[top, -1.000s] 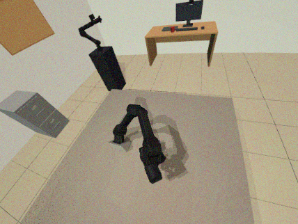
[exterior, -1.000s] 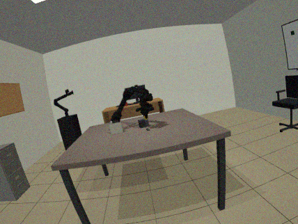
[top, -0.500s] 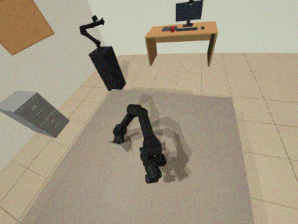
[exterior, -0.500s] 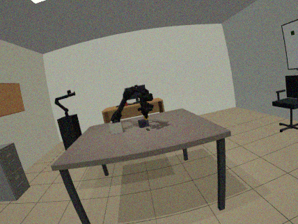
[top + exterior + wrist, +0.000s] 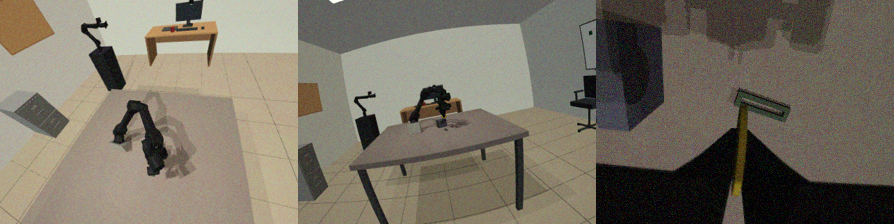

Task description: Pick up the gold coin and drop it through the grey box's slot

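Note:
My gripper [image 5: 738, 135] [image 5: 443, 115] is shut on the gold coin [image 5: 741, 155] [image 5: 444, 117], which is seen edge-on between the fingertips in the wrist view. The coin is out of the holder and above the table. The dark-green holder [image 5: 769, 101] [image 5: 445, 129] lies on the table beyond the fingertips, its long recess empty. The closed box [image 5: 612, 111] [image 5: 441, 124] is at the left of the wrist view, partly cut off and shaded; its slot cannot be made out. In the top view the arm hides the fingertips, coin, box and holder.
The arm's base [image 5: 118, 138] stands on a light plate on the table [image 5: 87, 181] [image 5: 465, 142]. In the exterior view the box is close behind the holder. The desk [image 5: 181, 31], cabinet [image 5: 38, 115] and second arm on its black stand [image 5: 108, 67] are away from the table.

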